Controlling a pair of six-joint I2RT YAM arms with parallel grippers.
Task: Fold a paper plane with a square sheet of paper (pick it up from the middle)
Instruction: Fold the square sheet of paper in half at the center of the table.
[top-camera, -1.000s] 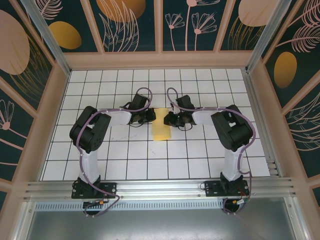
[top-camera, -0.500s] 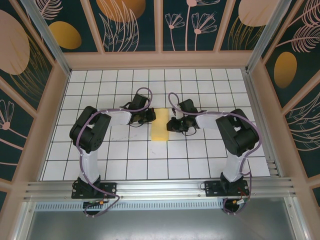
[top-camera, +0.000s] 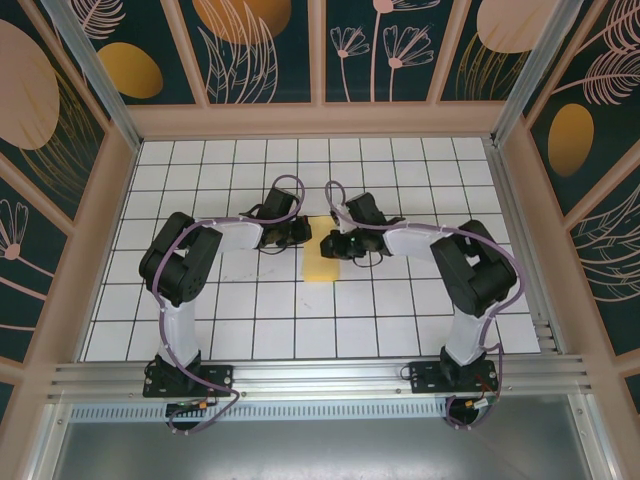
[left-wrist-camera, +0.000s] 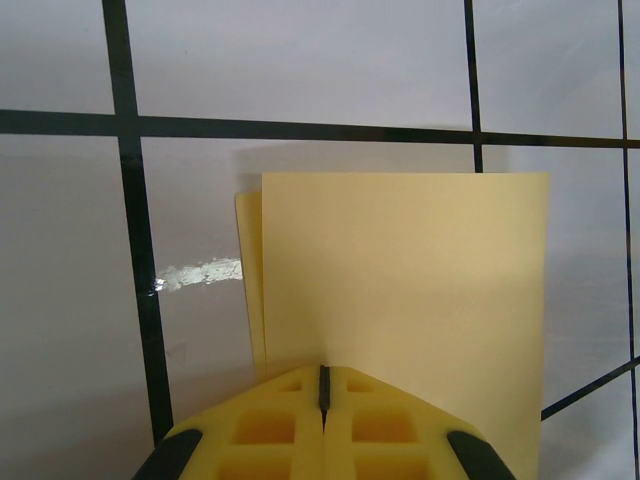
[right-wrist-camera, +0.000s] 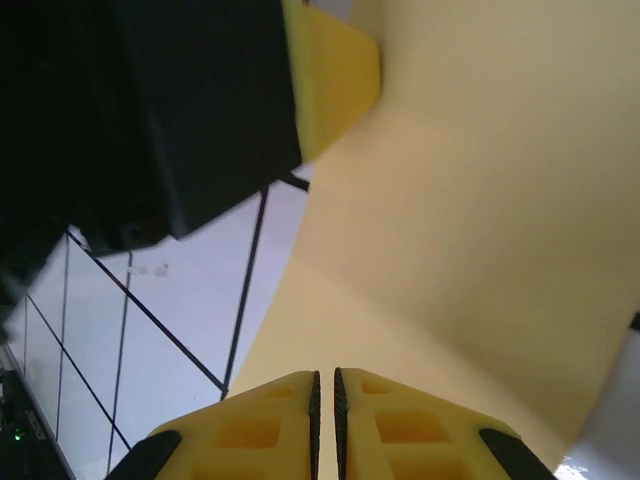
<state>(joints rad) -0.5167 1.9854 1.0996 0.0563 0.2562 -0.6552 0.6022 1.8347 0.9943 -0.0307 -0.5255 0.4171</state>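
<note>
**Top external: left hand (top-camera: 301, 235) and right hand (top-camera: 330, 243) flank the square sheet of paper (top-camera: 321, 266)**

Folded to a narrow yellow rectangle, it lies in the middle of the surface (top-camera: 200, 160). Left wrist view: fingers pressed fully together, tips over the sheet's near edge, a second layer peeking out alongside. Right wrist view: fingers all but closed, a thin slit between them, tips against the sheet. Whether either pinches paper is unclear.

One sheet (left-wrist-camera: 400, 290); two pincers (left pincer (left-wrist-camera: 323, 375), right pincer (right-wrist-camera: 324, 375))

Pale-yellow square sheet of paper (top-camera: 321, 265): folded to rectangle, seemingly lying flat.
</note>
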